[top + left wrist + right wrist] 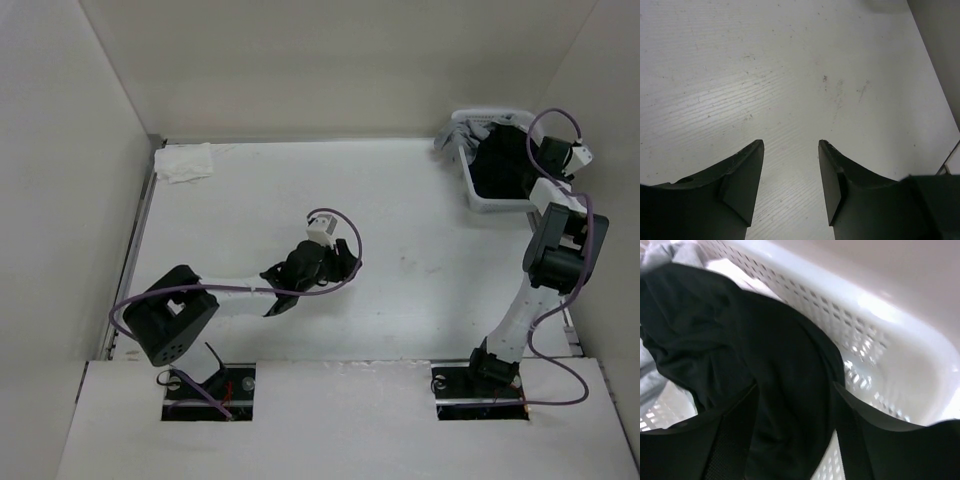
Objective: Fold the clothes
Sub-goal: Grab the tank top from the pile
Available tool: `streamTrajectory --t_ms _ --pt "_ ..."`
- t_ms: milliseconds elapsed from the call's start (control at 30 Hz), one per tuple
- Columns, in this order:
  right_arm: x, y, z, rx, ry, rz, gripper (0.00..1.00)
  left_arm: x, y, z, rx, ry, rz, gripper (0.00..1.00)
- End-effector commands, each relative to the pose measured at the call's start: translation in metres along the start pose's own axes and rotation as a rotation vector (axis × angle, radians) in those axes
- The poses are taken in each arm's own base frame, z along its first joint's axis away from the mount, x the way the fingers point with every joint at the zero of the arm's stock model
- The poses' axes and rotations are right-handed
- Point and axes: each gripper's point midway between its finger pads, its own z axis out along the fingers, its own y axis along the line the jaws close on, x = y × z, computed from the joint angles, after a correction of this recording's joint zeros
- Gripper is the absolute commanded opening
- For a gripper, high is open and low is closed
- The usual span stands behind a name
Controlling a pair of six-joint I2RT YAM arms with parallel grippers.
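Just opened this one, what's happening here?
The right gripper is down in the white basket at the far right corner of the table. Its jaws stand apart over the black garment, which lies crumpled inside, not yet gripped. The left gripper hangs open over the table, holding nothing. A folded white cloth already lies at the far left corner.

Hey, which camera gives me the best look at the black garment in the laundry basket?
The right wrist view: the black garment fills the frame, its folds clear, inside the white basket. The top view shows only a dark patch in the basket, partly behind the right arm. The left wrist view shows only the table.
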Motion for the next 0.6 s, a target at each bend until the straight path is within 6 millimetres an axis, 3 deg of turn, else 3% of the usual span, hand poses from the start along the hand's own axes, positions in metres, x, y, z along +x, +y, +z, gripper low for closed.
streamTrajectory --t_ms 0,200,267,367,433,467,533,567 --pt "-0.026 0.014 0.009 -0.022 -0.024 -0.050 0.65 -0.008 -0.009 0.004 0.072 -0.023 -0.053 0.47" --pt "-0.010 0.019 0.032 -0.035 0.019 -0.099 0.62 -0.008 -0.004 0.005 0.079 -0.017 -0.082 0.47" --pt "-0.005 0.020 0.036 -0.042 0.034 -0.096 0.50 -0.009 -0.003 0.004 0.077 -0.021 -0.083 0.47" --pt "-0.004 0.025 0.037 -0.066 0.039 -0.086 0.20 -0.009 -0.002 0.004 0.075 -0.020 -0.084 0.47" --pt "-0.020 0.027 0.027 -0.069 -0.025 -0.044 0.05 -0.008 -0.002 0.005 0.075 -0.016 -0.088 0.47" --pt "-0.028 0.028 0.021 -0.077 -0.054 -0.028 0.04 -0.008 -0.003 0.004 0.079 -0.016 -0.088 0.47" --pt "-0.059 0.038 -0.007 -0.140 -0.173 0.032 0.02 -0.009 -0.003 0.004 0.080 -0.017 -0.088 0.47" --pt "-0.084 0.047 -0.035 -0.180 -0.258 0.065 0.01 -0.008 -0.003 0.005 0.081 -0.013 -0.088 0.47"
